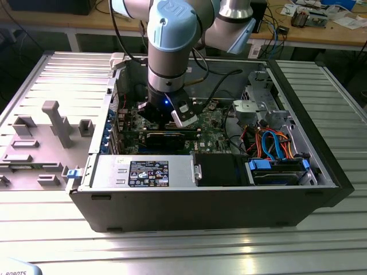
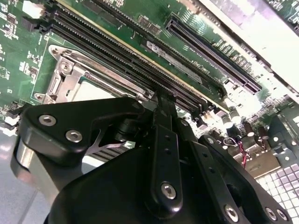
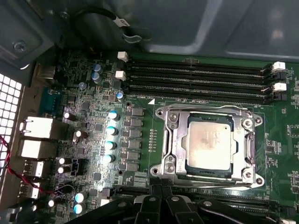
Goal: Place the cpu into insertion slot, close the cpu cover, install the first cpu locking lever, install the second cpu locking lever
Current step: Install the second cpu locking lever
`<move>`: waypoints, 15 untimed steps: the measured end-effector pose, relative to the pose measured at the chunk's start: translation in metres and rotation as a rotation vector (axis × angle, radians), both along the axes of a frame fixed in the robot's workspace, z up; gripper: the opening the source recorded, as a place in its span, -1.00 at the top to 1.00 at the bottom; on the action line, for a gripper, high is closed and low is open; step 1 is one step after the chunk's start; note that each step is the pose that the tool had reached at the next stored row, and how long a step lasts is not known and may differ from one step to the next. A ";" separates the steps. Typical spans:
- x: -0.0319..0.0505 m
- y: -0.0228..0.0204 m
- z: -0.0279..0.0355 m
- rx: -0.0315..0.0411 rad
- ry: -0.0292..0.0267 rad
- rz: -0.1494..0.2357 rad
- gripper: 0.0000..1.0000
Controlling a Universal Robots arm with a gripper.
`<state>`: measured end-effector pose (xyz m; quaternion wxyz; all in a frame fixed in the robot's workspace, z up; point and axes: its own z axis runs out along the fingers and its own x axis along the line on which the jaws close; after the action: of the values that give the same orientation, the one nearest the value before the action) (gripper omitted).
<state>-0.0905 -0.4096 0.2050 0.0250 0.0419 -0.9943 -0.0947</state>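
Observation:
The cpu (image 3: pixel 209 142), a square chip with a dull silver top, lies in the insertion slot (image 3: pixel 205 174) on the green board. The silver cpu cover (image 3: pixel 175 140) is folded down around it, and the chip shows through its window. My gripper (image 3: pixel 161 187) stands at the socket's edge with its black fingers (image 3: pixel 154 198) pressed together and nothing visible between them. In the second wrist view the gripper (image 2: pixel 161 100) ends between the cover (image 2: pixel 65 77) and the memory slots. In the exterior view the gripper (image 1: pixel 172 117) reaches down into the open computer case. I cannot tell how the locking levers stand.
Long black memory slots (image 3: pixel 196 79) run beside the socket. Upright capacitors (image 3: pixel 112 135) stand on its other side. A long black card (image 1: pixel 166 137), a drive bay with blue and orange cables (image 1: pixel 275 146) and the case walls (image 1: pixel 200 200) hem in the arm. A grey fixture (image 1: pixel 51 123) lies at the exterior view's left.

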 end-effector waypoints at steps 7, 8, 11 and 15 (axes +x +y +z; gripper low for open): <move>-0.0006 0.0000 -0.0013 0.0131 0.0002 0.000 0.79; -0.0007 0.0000 -0.0017 0.0180 0.0002 0.000 0.79; -0.0006 0.0000 -0.0029 0.0285 0.0002 0.000 0.79; -0.0006 0.0000 -0.0049 0.0421 0.0000 0.000 0.79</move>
<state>-0.0912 -0.4096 0.2002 0.0241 0.0424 -0.9921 -0.1156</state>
